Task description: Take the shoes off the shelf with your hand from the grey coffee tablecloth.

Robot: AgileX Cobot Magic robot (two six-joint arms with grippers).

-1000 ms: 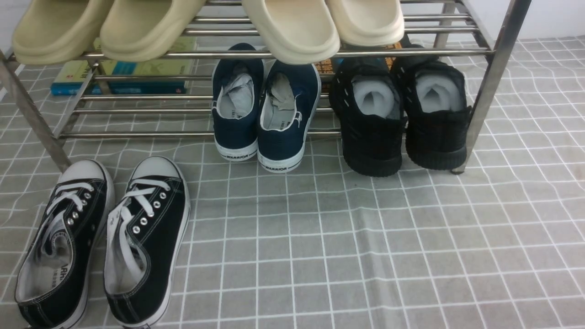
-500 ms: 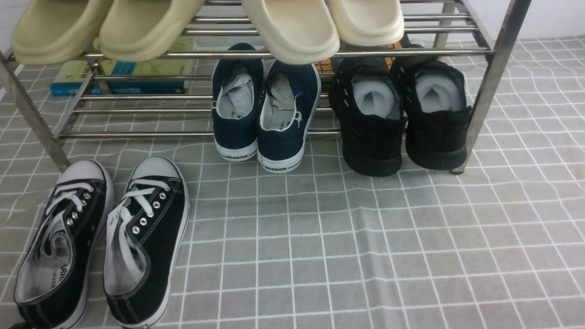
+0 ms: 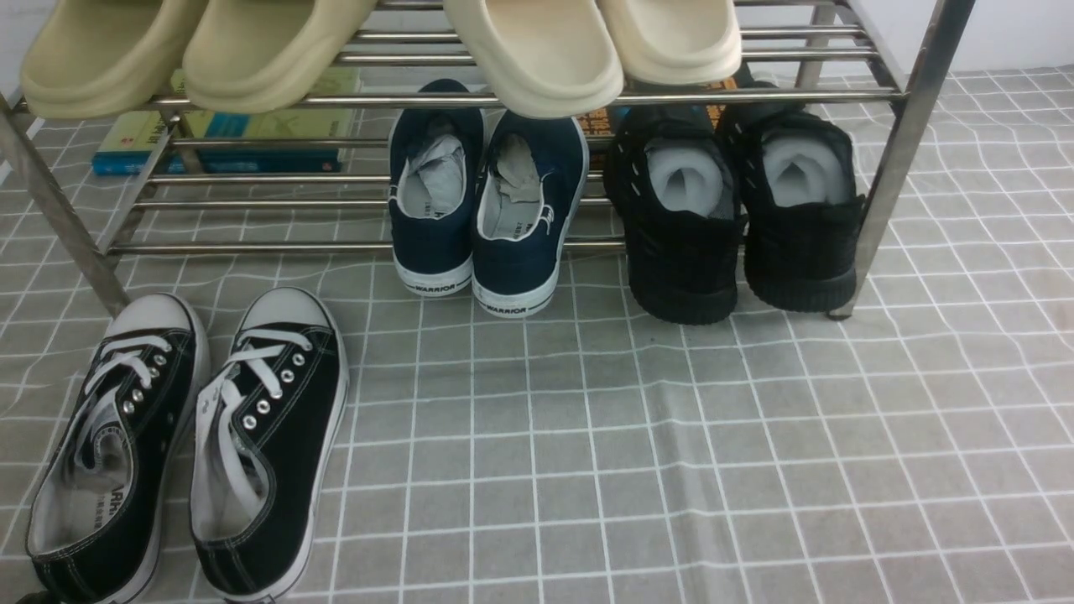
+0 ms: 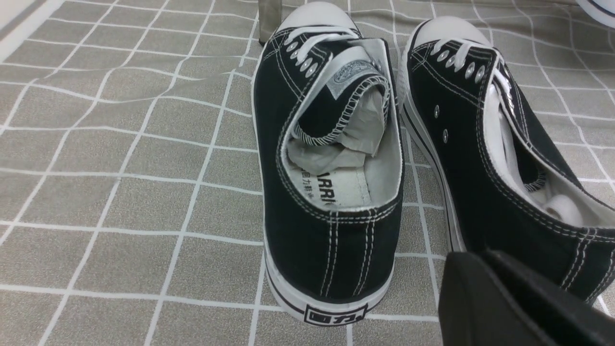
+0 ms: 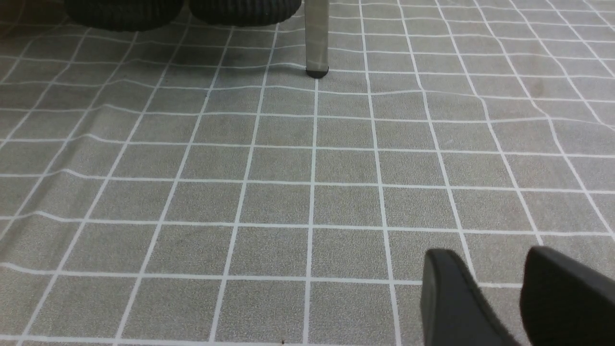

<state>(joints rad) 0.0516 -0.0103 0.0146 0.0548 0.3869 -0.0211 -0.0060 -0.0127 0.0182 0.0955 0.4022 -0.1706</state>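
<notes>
The black canvas shoes with white laces stand side by side on the grey gridded tablecloth [image 3: 671,470], in front of the shelf's left leg: one [image 3: 109,445] and the other [image 3: 268,436]. The steel-rod shelf [image 3: 503,99] stands behind them. In the left wrist view my left gripper [image 4: 483,262] sits just behind the heel of one shoe [image 4: 485,158], beside the other [image 4: 331,192], with its fingers pressed together and nothing between them. My right gripper [image 5: 490,259] hovers over bare cloth, jaws apart and empty. Neither gripper clearly shows in the front view.
Navy slip-ons [image 3: 487,210] and all-black knit shoes [image 3: 738,210] sit on the lower tier. Beige slippers [image 3: 537,50] lie on the upper tier. Books [image 3: 226,134] lie behind the shelf. The shelf's right leg [image 5: 316,38] stands ahead of my right gripper.
The shoes and shelf have not moved. A small dark tip has come into the front view's lower left corner.
</notes>
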